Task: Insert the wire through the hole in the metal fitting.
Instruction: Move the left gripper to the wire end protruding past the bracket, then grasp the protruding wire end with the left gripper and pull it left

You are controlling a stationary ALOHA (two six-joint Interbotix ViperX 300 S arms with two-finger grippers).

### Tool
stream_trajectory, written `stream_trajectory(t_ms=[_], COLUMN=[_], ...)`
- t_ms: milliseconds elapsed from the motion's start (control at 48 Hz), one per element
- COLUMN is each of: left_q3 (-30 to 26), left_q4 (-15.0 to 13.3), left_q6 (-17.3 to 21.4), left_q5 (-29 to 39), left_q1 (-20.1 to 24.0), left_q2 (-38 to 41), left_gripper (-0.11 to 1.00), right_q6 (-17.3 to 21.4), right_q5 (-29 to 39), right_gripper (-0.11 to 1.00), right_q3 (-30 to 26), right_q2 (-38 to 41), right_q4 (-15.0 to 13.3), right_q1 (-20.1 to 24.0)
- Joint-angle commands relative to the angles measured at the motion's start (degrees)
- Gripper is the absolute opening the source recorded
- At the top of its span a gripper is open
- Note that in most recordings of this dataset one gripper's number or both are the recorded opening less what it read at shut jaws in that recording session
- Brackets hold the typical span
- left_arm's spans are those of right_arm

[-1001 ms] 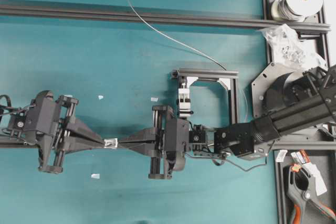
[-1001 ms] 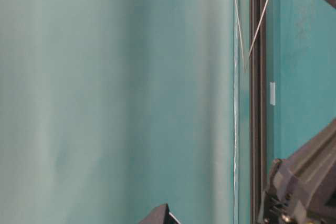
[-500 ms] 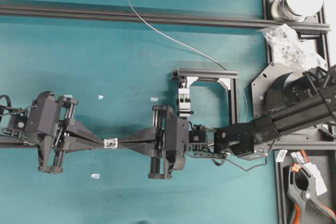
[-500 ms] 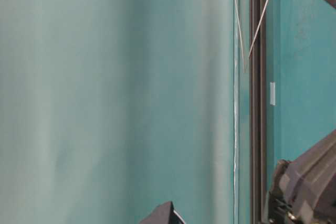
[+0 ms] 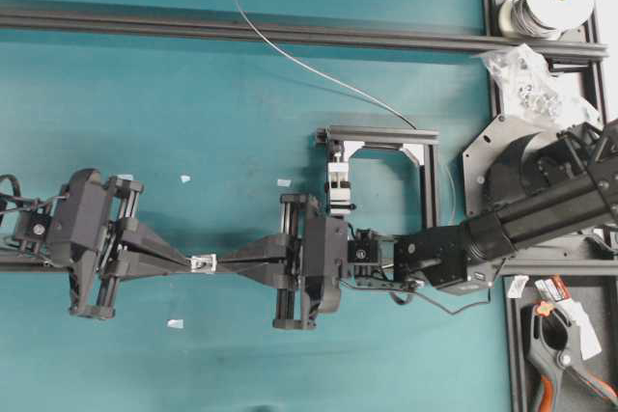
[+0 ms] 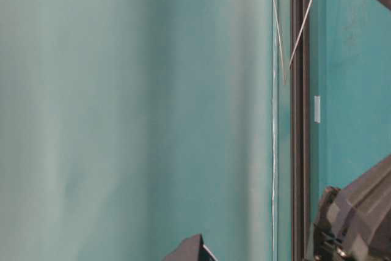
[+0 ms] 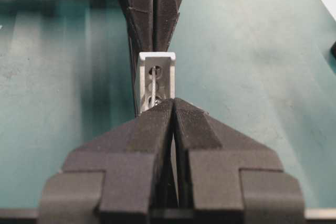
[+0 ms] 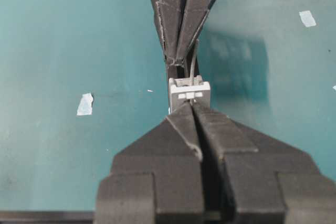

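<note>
Both arms are matte black. Each pincer, left and right, ends in two long wedge-shaped fingers with a finely ribbed, layered surface, tapering to thin tips. Behind each pair sits a wide black crossbar. Further back from the right pincer comes a boxy wrist block with small screws, a looping black cable and a thick ribbed forearm.

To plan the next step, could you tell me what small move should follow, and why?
Probably open the left gripper and regrasp further back: it is shut on the wire, whose tip sits at the hole; the right gripper steadies the fitting.
</note>
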Motion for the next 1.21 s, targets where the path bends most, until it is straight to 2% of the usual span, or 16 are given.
stream_trajectory(t_ms=[0,167,313,417,563,646,771,834,1188], left_q3=[-0.7,-0.7,-1.0,-2.0,-4.1,-4.6,-4.4,-4.0,0.8], left_q4=[0.5,0.4,0.3,0.1,0.0,0.0,0.0,0.0,0.0], left_q6=[1.6,5.1,5.1,4.8,4.6,4.0,3.5,3.6,3.6], left_q5=[-0.3,1.3,4.7,7.3,9.3,9.4,9.4,9.4,9.4], left_q1=[-0.9,-1.6,-1.7,-1.6,-0.8,0.1,1.4,1.6,2.4], left_q2=[-2.5,-4.3,-5.7,-5.1,-2.5,-1.5,-1.4,-2.1,-7.8], left_gripper=[-0.11,-0.1,-0.1,-0.04,0.19,0.41,0.79,0.9,0.9], right_q6=[-0.1,-0.1,-0.1,-0.1,-0.1,-0.1,-0.1,-0.1,-0.1], right_q5=[-0.6,-0.4,-0.4,-0.4,-0.4,-0.4,-0.4,-0.4,-0.4], right_gripper=[0.0,0.0,0.0,0.0,0.0,0.0,0.0,0.0,0.0], right_q3=[-0.8,-0.8,-0.9,-0.9,-1.0,-1.0,-1.0,-1.0,-0.9], right_q2=[-1.1,-1.1,-1.1,-1.1,-1.1,-1.1,-1.1,-1.1,-1.1], right_q4=[-0.2,-0.2,-0.2,-0.2,-0.2,-0.2,-0.2,-0.2,-0.2], right_q1=[-0.1,-0.1,-0.1,-0.1,-0.1,-0.1,-0.1,-0.1,-0.1])
